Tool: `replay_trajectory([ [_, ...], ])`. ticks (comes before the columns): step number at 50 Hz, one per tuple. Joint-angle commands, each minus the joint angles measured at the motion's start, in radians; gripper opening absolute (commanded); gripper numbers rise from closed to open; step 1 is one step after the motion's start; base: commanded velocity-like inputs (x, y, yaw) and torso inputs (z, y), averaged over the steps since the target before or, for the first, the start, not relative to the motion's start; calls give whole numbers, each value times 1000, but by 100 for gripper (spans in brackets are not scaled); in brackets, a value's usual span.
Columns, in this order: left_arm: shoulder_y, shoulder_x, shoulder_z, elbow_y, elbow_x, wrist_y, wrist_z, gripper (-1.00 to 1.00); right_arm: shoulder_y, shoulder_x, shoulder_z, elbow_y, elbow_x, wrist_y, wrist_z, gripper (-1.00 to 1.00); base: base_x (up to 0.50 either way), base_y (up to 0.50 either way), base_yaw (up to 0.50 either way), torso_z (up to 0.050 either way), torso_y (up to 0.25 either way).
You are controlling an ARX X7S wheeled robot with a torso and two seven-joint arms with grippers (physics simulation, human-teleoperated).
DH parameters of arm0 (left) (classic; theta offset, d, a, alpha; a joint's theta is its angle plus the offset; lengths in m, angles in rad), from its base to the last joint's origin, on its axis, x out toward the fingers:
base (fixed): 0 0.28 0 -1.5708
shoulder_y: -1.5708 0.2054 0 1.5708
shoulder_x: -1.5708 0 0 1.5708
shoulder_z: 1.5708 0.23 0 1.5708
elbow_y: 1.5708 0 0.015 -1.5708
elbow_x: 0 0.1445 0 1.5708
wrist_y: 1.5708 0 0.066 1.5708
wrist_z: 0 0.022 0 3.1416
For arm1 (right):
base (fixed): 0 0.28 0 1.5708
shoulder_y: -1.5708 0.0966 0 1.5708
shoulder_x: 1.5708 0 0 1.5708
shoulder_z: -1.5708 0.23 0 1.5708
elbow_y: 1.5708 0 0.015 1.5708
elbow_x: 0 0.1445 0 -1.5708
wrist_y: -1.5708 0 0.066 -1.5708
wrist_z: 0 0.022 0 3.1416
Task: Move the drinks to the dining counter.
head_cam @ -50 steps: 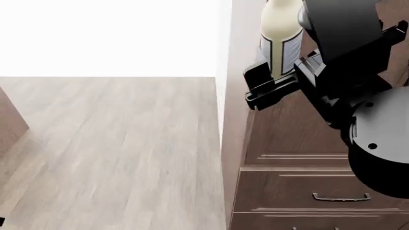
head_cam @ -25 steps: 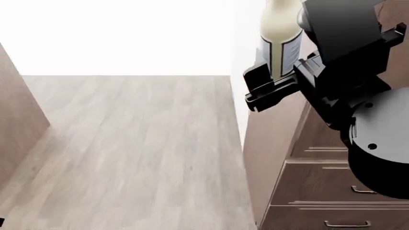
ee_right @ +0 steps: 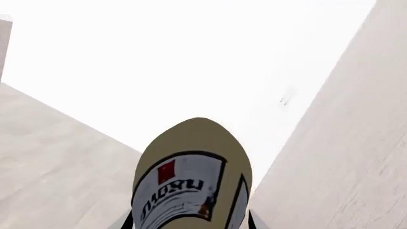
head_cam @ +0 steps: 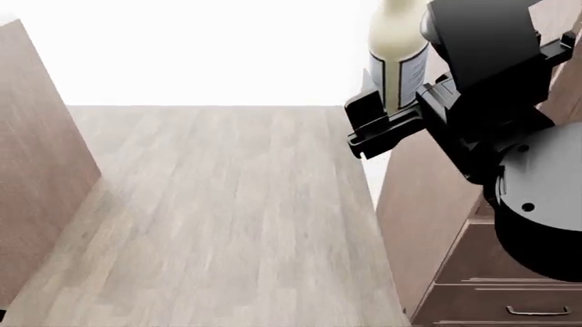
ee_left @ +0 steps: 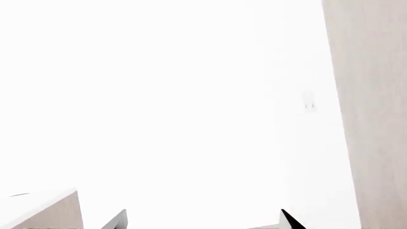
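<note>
My right gripper (head_cam: 389,114) is held high at the head view's upper right. It is shut on the lower body of a tall cream bottle (head_cam: 397,48) with a white label, which stands upright. In the right wrist view the bottle (ee_right: 190,176) fills the space between the fingers of the right gripper (ee_right: 188,223). My left gripper (ee_left: 203,224) shows only two fingertips, spread apart, with nothing between them and a white glare behind. The other drinks are out of view. A smooth brown wood-grain panel (head_cam: 37,170) without handles stands at the left; I cannot tell whether it belongs to the dining counter.
A brown cabinet (head_cam: 427,225) with a silver-handled drawer (head_cam: 536,310) stands at the right, under my right arm. Pale wood floor (head_cam: 227,218) runs between it and the left panel. Beyond the floor everything is white glare.
The head view has swung: the drawer cabinet has slid to the right and the brown panel has come in at the left. The bottle stays in my right gripper.
</note>
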Motion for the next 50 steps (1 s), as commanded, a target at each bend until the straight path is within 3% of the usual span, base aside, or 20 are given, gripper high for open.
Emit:
replay_trajectory([
  [1,-2,-1,1,0,-1,2,0,100,11,-7,23,9,-25,24,-5,-100,-21,500,0,0,0],
  [50,10,11,-10,0,-4,-4,0,100,-14,-5,41,2,-38,37,-5,-100,-2,500,0,0,1],
])
